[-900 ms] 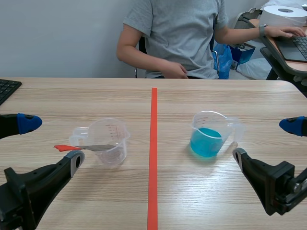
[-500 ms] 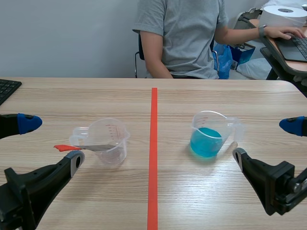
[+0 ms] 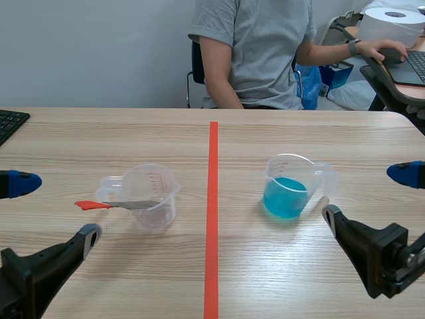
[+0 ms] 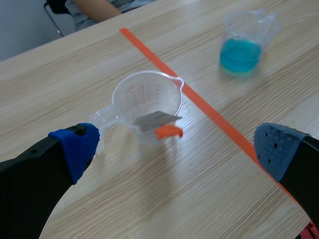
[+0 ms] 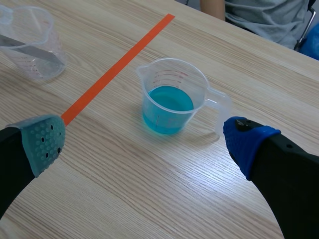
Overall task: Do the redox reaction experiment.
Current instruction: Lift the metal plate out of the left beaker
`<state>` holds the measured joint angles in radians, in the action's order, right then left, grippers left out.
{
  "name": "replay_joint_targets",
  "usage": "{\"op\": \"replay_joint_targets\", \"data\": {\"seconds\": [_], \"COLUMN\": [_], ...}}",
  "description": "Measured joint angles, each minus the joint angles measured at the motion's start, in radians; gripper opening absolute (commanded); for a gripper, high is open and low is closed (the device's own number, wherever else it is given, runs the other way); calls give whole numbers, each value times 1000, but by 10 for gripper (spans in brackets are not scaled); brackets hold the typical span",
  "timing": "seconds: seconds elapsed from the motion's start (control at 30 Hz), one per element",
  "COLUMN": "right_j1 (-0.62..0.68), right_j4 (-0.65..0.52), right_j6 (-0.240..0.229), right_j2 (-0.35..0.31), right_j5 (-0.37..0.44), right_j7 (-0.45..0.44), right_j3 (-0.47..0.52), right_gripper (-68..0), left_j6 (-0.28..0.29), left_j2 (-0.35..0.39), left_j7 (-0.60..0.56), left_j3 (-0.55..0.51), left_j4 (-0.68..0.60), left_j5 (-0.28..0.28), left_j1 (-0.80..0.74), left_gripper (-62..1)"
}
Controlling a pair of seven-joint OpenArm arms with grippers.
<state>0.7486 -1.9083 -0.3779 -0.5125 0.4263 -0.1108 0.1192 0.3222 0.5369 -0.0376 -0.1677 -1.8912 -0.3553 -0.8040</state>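
An empty clear measuring cup [image 3: 149, 196] stands left of the tape line, with a thin metal strip [image 3: 133, 205] with an orange-red end leaning down inside it, that end sticking out over the rim. A second clear cup [image 3: 290, 186], part full of blue liquid, stands right of the line. My left gripper [image 3: 56, 207] is open, low and left of the empty cup. In the left wrist view the empty cup [image 4: 134, 94] and strip [image 4: 158, 119] lie just ahead of the open left gripper [image 4: 175, 144]. My right gripper [image 3: 366, 194] is open beside the blue cup; in the right wrist view that cup [image 5: 172, 97] sits just ahead of the right gripper [image 5: 145, 137].
An orange tape line [image 3: 212, 199] runs down the table's middle. A keyboard corner [image 3: 10, 123] lies at the far left edge. A person [image 3: 259, 53] sits across the table, one hand on a side desk by a paper roll [image 3: 395, 20].
My left gripper has drawn back to the left and lower, away from the empty cup. The person's arm has left the table's far edge. Cups and right arm have not moved.
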Motion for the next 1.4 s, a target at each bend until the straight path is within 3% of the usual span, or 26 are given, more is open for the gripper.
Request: {"op": "replay_joint_targets", "data": {"seconds": [0.33,0.63,1.1,1.27,1.4], "right_j1": [-3,-78,-328,-412,-478], "right_j4": [0,0,0,0,0], "right_j6": [-19,-38,-56,-56,-56], "right_j2": [0,0,0,0,0], "right_j5": [0,-45,-251,-335,-354], "right_j7": [-11,-11,-15,-15,-15], "right_j3": [0,-34,-364,-508,-611], "right_gripper": [4,4,4,4,4], "left_j6": [-27,-42,-38,-37,-37], "left_j2": [-115,-169,-169,-169,-169], "left_j7": [0,-2,-35,-35,-42], "left_j3": [-174,-184,-174,-92,-32], "left_j4": [74,336,662,742,811], "left_j5": [2,15,16,69,68], "left_j1": [-187,-240,-113,-42,2], "left_gripper": [14,14,14,14,14]}}
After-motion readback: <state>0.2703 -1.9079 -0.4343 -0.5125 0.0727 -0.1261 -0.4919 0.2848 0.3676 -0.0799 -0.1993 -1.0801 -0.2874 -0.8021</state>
